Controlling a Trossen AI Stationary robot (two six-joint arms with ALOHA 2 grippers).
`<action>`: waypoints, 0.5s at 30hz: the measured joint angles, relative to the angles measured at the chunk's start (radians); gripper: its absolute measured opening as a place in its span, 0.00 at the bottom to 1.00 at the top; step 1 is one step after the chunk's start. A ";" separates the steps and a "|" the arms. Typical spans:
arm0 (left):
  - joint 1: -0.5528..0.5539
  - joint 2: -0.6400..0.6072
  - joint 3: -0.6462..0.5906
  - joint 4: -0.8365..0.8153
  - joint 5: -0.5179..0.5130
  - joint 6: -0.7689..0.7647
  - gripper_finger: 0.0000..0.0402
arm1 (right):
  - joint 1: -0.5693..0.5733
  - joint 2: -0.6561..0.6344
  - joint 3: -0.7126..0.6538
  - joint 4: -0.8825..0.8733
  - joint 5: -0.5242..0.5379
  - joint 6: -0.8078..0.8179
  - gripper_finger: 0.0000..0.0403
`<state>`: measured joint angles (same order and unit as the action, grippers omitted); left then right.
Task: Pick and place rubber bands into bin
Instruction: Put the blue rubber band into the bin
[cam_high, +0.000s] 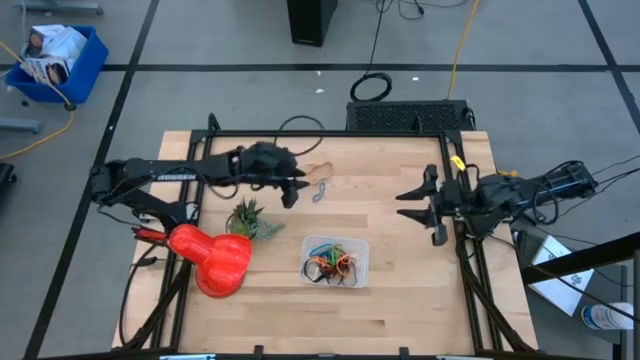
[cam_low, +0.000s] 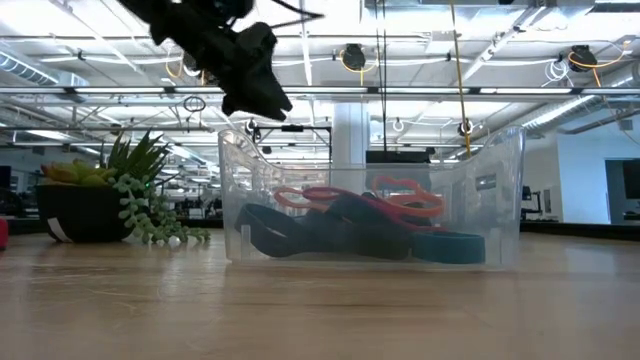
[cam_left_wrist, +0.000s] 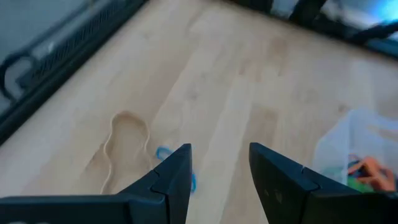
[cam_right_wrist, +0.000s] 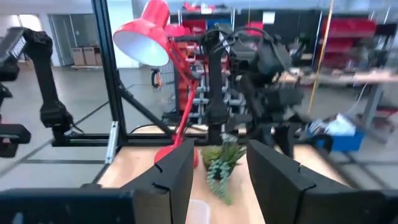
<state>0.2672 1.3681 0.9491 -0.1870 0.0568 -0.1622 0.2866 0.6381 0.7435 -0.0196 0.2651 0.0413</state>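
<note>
Left claw (cam_high: 293, 190) hangs above the desk (cam_high: 400, 290), fingers parted to a middling gap, nothing between them. Just past its tips lie two loose bands: a blue rubber band (cam_high: 320, 192) and a tan rubber band (cam_high: 320, 171), nearly touching each other. Bin (cam_high: 336, 261) sits well apart toward the front, already holding a tangle of rubber bands (cam_low: 360, 222). Right claw (cam_high: 425, 208) moves, partly open, at the right edge, empty. Small plant (cam_high: 249, 219) and red lamp (cam_high: 212, 258) sit beside the left arm.

Risk: thin, flat bands on wood. Fingers may skid over the blue one, or snag both at once since they sit so close. Tan blends into the desk and is easy to miss.
</note>
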 joint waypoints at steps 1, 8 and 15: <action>0.007 0.025 0.040 -0.048 -0.002 0.000 0.42 | -0.004 -0.014 -0.004 0.000 0.001 -0.022 0.35; 0.024 0.255 0.274 -0.283 0.003 -0.065 0.42 | -0.049 -0.064 -0.006 -0.031 -0.003 -0.046 0.35; 0.014 0.473 0.386 -0.337 0.022 -0.220 0.42 | -0.073 -0.074 -0.006 -0.073 -0.004 -0.046 0.35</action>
<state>0.2811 1.8414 1.3351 -0.5242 0.0787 -0.3823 0.2140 0.5636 0.7372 -0.0926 0.2612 -0.0051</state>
